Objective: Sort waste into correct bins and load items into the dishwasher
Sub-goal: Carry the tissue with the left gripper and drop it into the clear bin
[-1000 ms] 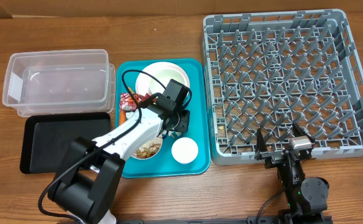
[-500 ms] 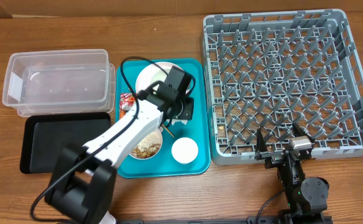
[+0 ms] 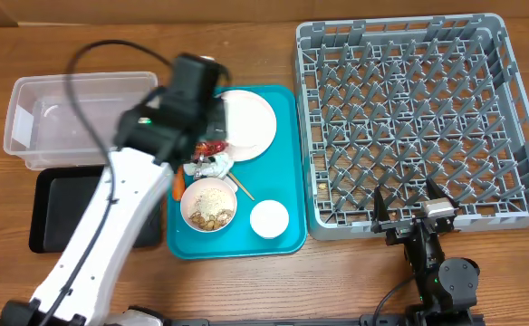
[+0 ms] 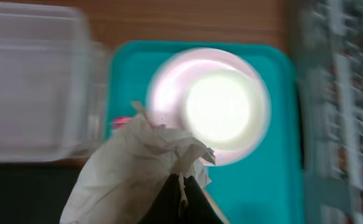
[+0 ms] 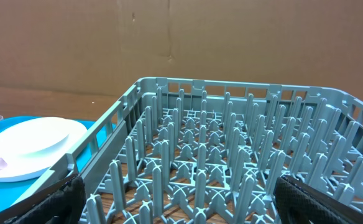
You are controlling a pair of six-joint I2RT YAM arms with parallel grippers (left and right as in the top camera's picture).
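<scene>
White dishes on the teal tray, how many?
4: a plate with a smaller dish on it at the far end of the teal tray, a bowl near its front left, a small cup right of the bowl. The left arm may hide more.

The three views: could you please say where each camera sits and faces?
Overhead: above the table, looking down; left arm and right arm show.
Left wrist: above the teal plastic tray, looking down; fingers pinch crumpled white paper wad.
Right wrist: low, facing the grey pegged dish rack; open fingers at corners.
Wrist views share the round white plate.

Tray holds plate, bowl, perhaps cup; rack right.
</scene>
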